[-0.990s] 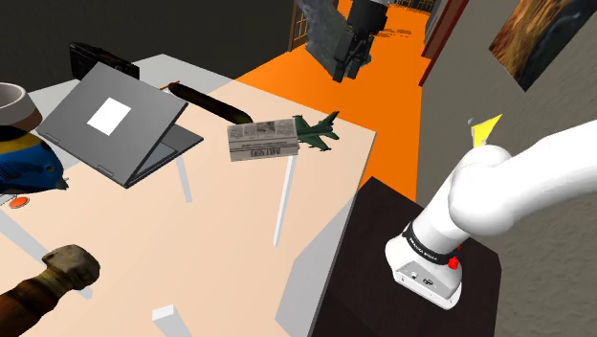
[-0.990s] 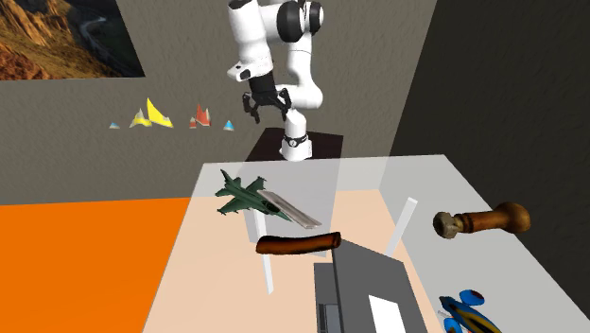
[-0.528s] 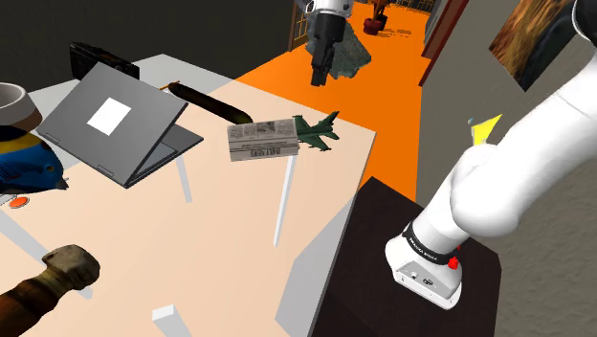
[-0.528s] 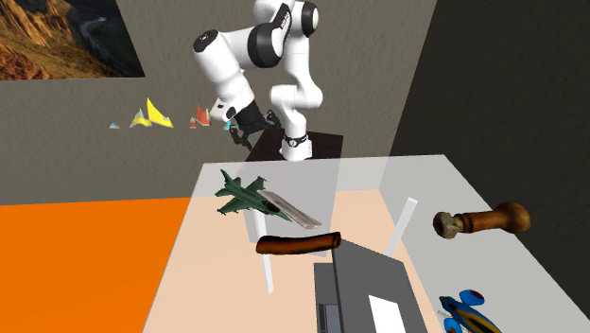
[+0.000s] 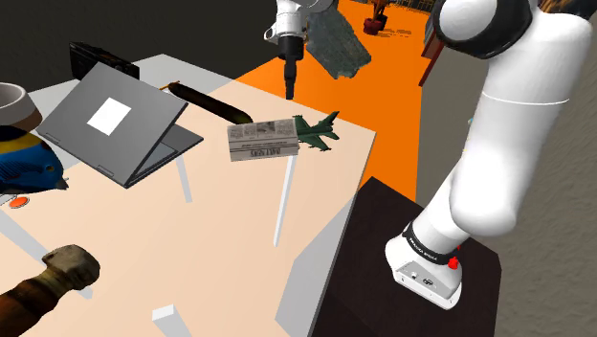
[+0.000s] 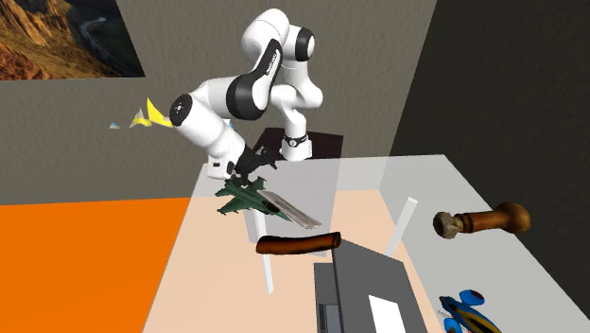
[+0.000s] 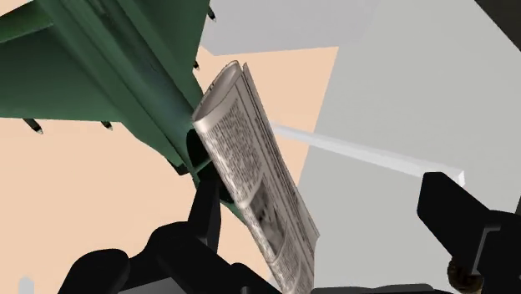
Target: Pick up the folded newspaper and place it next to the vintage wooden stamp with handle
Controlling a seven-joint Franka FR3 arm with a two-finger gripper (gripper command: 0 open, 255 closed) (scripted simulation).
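The gripper [image 5: 290,86] hangs above the far edge of the pale table [image 5: 220,239], pointing down at a slant, and it holds nothing. In the wrist view its two black fingers [image 7: 205,219] stand wide apart, so the claw is open. The folded newspaper [image 5: 260,141] lies flat on the table below. In the wrist view it appears between the fingers, closer to one of them, but the claw is above it and does not touch it.

One end of the paper is against the tail of a green toy jet [image 5: 317,131], which is on its right in the shoulder view. In the second exterior view the gripper hovers just over the jet, with the newspaper beside it.

The wooden stamp with handle [image 5: 46,282] lies at the near left corner in the shoulder view — well apart from the newspaper. An open grey laptop [image 5: 115,123] and a long dark brown object [image 5: 203,97] are on the far left part of the table.
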